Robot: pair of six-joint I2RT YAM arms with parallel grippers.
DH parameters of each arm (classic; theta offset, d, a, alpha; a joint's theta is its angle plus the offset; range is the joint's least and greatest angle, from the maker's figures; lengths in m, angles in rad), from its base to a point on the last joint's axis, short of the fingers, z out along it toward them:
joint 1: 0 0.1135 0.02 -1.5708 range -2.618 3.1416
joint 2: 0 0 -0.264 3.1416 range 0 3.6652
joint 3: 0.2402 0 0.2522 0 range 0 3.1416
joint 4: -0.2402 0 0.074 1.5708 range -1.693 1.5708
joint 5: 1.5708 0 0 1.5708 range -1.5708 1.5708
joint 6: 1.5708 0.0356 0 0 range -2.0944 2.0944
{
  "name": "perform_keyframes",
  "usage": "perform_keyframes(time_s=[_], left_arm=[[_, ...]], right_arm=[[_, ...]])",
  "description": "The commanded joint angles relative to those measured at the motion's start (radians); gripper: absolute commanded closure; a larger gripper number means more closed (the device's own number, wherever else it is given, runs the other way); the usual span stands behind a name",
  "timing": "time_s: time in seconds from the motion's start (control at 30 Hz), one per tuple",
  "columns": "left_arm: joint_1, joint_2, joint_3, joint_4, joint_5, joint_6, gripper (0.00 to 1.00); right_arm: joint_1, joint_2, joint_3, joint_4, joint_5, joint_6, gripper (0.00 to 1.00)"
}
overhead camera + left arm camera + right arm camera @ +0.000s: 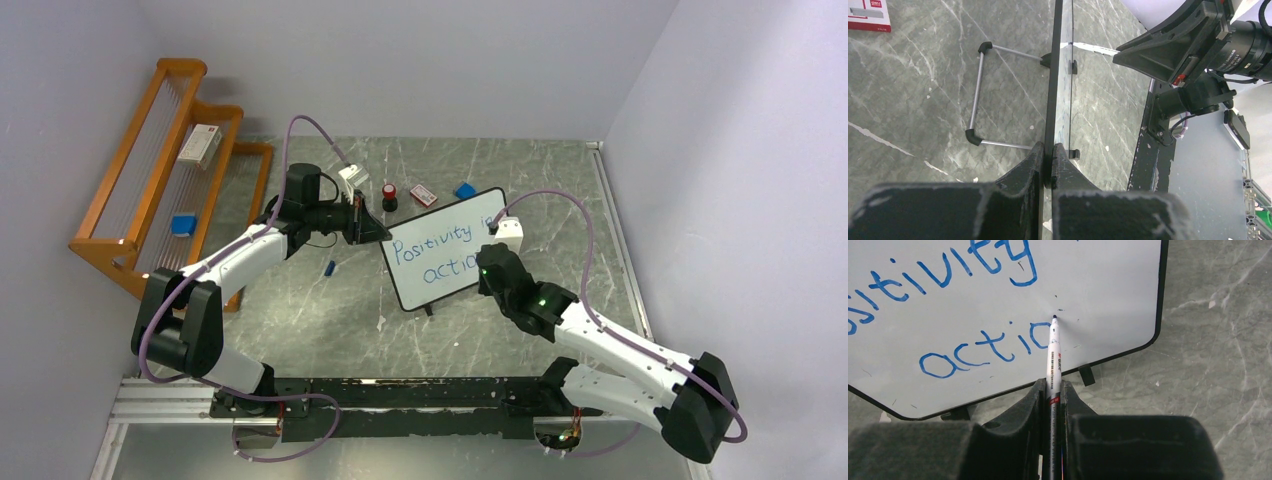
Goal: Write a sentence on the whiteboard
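The whiteboard (420, 292) stands tilted at the table's middle, showing edge-on in the left wrist view as the whiteboard (1052, 100). My left gripper (378, 234) (1051, 155) is shut on its upper left frame edge. The sentence (445, 237) in blue reads "Positivity in" above "actio"; in the right wrist view the sentence (983, 347) shows its second line on the whiteboard (1098, 285). My right gripper (488, 262) (1052, 387) is shut on a white marker pen (1053, 355). The pen's tip touches the board just right of the "o".
A wooden rack (160, 190) stands at the left wall with a box (200, 145) on it. Behind the board lie a red-capped bottle (389, 196), a red-white box (423, 196) and a blue block (465, 190). A blue cap (330, 268) lies left of the board. The board's wire stand (979, 95) props its back.
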Motion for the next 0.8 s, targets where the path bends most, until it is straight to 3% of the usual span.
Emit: perform_keyframes(time_s=[0.0,0.77], left_arm=[[0.001,0.031,-0.007,-0.074,-0.078,0.058,0.95],[0.001,0.030,-0.005,-0.078,-0.084,0.060,0.95]], right_arm=[[-0.016,0.016,0.010,0.042,-0.011,-0.006,1.00],[-0.025,0.009,-0.007,-0.078,-0.039,0.071,1.00]])
